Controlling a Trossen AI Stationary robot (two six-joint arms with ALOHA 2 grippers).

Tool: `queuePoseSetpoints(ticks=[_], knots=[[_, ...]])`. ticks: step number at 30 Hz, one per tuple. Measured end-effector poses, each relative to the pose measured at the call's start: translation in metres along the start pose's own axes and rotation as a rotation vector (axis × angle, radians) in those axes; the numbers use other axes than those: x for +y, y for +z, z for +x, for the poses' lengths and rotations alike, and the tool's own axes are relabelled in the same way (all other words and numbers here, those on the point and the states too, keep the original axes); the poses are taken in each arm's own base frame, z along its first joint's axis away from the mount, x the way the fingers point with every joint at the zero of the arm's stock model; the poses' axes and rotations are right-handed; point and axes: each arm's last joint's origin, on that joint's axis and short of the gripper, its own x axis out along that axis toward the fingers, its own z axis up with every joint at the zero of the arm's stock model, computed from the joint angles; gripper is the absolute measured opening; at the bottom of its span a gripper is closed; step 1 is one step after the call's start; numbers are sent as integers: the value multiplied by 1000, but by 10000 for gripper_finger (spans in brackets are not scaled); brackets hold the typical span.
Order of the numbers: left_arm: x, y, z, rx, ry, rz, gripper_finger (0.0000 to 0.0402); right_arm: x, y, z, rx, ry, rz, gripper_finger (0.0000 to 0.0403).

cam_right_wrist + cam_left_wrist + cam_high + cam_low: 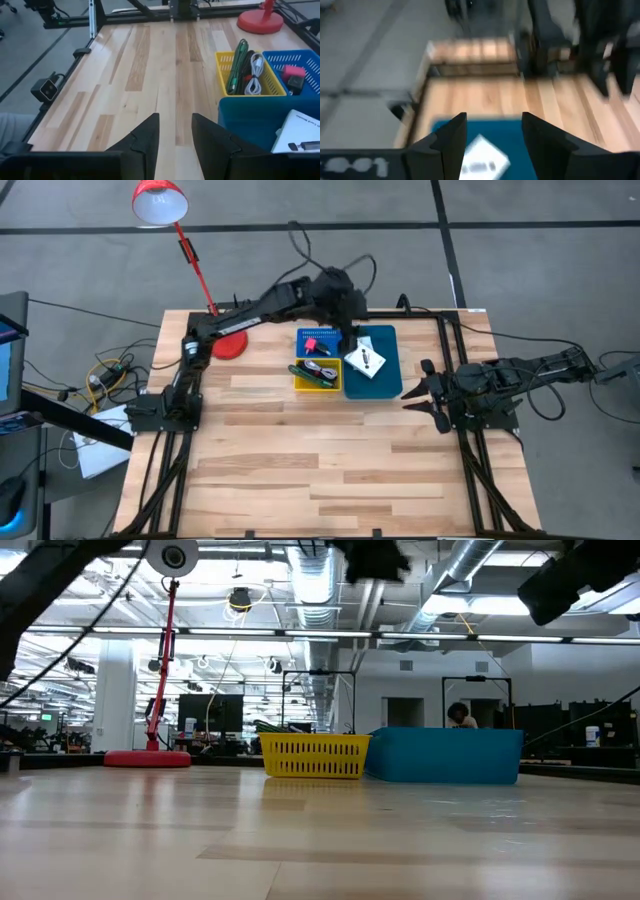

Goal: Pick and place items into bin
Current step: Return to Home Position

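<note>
high view: left gripper (350, 340) hangs over the blue bin (390, 380), fingers spread and empty, white packet (366, 361) directly beneath. right gripper (419, 393), likewise spread, waits beside the bin.

No wording can be read anywhere; the white flat packet (300, 129) lying in the teal bin (245, 117) bears black print, but its letters are too small to make out.

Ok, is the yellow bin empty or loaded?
Loaded: in the right wrist view the yellow bin holds a green cable and a white cable lying inside its walls.
</note>
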Motion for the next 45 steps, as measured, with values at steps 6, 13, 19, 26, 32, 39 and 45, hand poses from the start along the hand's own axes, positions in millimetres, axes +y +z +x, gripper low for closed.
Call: queuePoseSetpoints(ticks=[6, 13, 19, 26, 32, 39, 45], knots=[[-16, 29, -42, -143, 74, 119, 178, 0, -5, 0, 51, -6, 39, 108], [-29, 35, -90, -134, 17, 150, 178, 0, -5, 0, 53, -6, 40, 108], [-38, 47, -164, -249, 1, 141, 178, 0, -5, 0, 52, -7, 81, 108], [-48, 29, -223, -296, 39, 140, 178, 0, -6, 0, 60, -9, 120, 108], [-56, -26, -221, -366, 84, 97, 178, 0, -3, 6, 57, -9, 126, 108], [-60, -141, -205, -600, 231, -50, 178, 2, 3, 15, 21, -1, 129, 108], [-69, -229, -185, -748, 229, -141, 178, 16, 30, 5, -262, 271, 23, 108]])
